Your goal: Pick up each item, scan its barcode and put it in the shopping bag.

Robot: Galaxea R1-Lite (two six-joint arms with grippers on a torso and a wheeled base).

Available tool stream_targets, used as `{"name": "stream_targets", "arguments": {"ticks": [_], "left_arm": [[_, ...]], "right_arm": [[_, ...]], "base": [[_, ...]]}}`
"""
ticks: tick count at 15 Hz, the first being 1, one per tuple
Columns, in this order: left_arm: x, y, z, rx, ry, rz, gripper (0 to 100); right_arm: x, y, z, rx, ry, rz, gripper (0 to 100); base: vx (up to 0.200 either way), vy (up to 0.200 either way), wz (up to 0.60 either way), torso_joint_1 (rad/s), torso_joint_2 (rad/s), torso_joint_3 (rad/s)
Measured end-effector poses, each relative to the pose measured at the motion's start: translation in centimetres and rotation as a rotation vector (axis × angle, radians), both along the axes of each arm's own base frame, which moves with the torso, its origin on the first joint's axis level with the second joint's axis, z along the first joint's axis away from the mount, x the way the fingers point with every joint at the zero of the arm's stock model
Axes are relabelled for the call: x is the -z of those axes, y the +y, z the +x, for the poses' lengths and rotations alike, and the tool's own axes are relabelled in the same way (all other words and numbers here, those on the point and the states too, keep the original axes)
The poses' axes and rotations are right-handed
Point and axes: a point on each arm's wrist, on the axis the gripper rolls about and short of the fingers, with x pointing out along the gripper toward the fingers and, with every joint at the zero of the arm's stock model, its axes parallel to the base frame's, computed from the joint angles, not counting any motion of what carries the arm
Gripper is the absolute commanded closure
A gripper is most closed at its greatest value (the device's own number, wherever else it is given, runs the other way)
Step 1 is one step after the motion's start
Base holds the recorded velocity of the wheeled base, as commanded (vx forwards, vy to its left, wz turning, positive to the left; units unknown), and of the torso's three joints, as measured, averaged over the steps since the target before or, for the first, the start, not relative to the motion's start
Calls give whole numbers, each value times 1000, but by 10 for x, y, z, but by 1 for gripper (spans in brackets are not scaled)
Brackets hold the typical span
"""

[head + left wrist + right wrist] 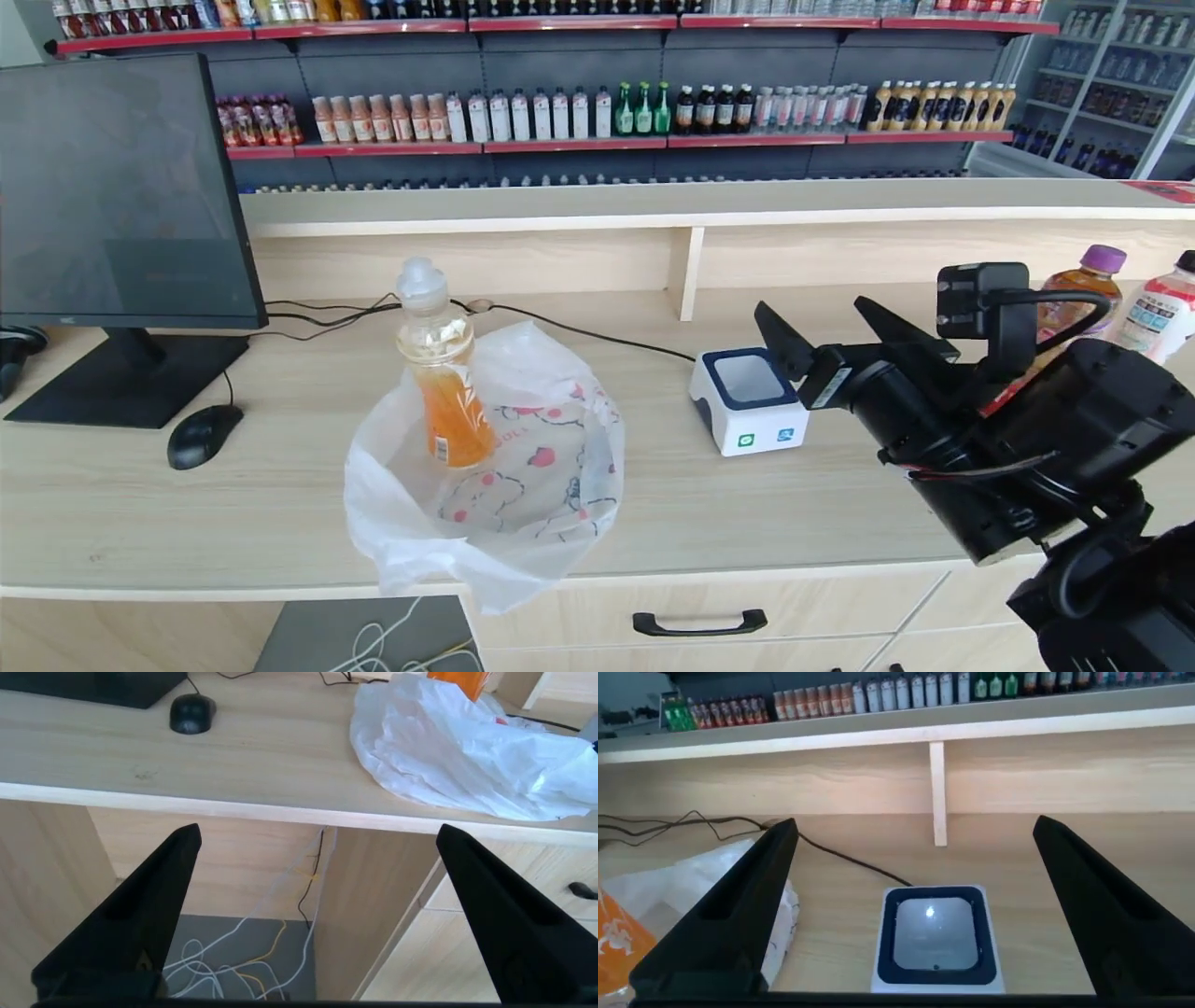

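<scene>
An orange-drink bottle [439, 373] with a clear cap stands upright inside the white plastic shopping bag [523, 485] near the counter's front edge. The white and navy barcode scanner [747, 399] sits to the bag's right. My right gripper [840, 327] hangs open and empty just right of the scanner; its wrist view looks down on the scanner [936, 933] and the bag [710, 882]. My left gripper [318, 915] is open and empty, held below the counter's front edge, with the bag [467, 751] above it. Two more bottles, purple-capped [1083, 294] and white-labelled [1158, 317], stand at the far right.
A monitor [121, 196] on its stand and a black mouse [203, 435] occupy the counter's left. A black cable [579, 336] runs from the scanner along the back. A raised ledge with a divider [686, 271] borders the rear. Drawers [700, 621] lie under the counter.
</scene>
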Motion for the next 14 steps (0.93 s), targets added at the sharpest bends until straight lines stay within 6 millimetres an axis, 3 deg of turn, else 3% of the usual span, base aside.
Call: {"name": "stream_targets", "arguments": {"ticks": [4, 14], "left_arm": [[0, 0, 0, 0, 0, 0, 0], [0, 0, 0, 1, 0, 0, 0]], "right_arm": [[1, -11, -22, -6, 17, -14, 0], [-5, -21, -45, -22, 7, -10, 0]], "base": [[0, -200, 0, 2, 0, -1], [0, -200, 0, 1, 0, 2]]}}
